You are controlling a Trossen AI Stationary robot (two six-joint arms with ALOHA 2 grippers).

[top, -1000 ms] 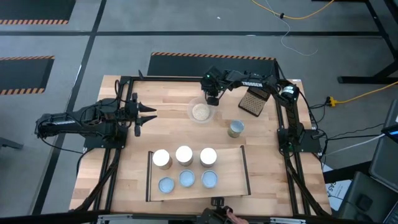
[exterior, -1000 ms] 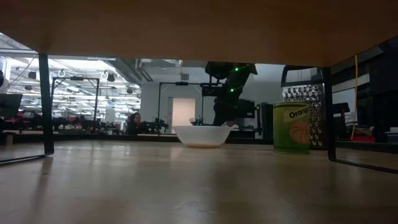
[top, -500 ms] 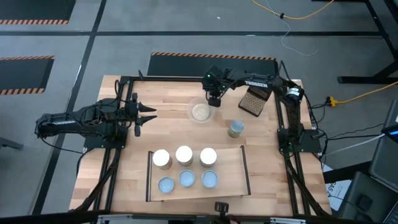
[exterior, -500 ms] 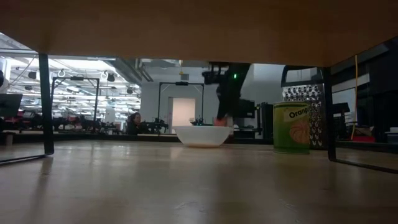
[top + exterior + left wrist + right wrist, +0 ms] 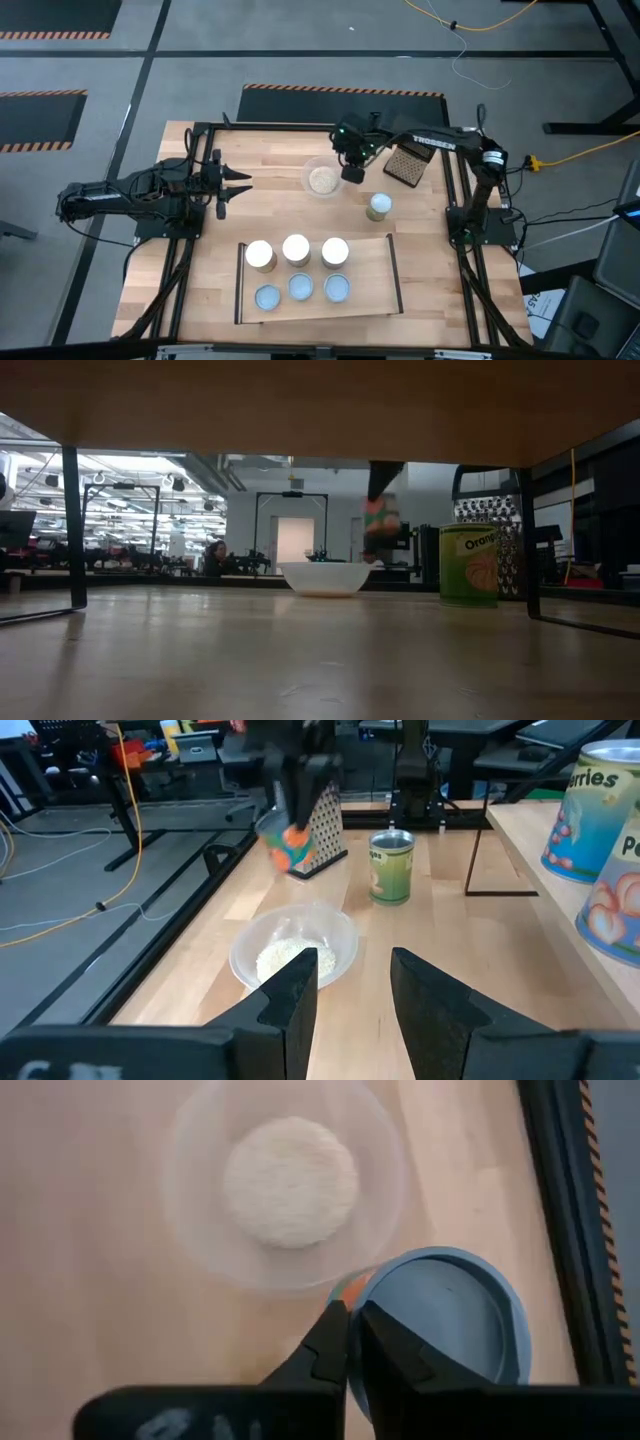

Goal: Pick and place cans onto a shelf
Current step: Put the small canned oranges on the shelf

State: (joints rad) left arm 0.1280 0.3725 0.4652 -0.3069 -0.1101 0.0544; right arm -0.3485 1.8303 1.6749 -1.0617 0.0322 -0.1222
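Right arm's stretched out over the table, right gripper (image 5: pixel 354 172) pinched on a blue-lidded can (image 5: pixel 440 1323), lifted just beside the grain bowl (image 5: pixel 322 180). Left gripper (image 5: pixel 240 184) waits open at the table's left.

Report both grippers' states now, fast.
Left gripper: open, holding nothing, waiting at the table's left side.
Right gripper: shut on a blue-topped can, lifted beside the bowl.
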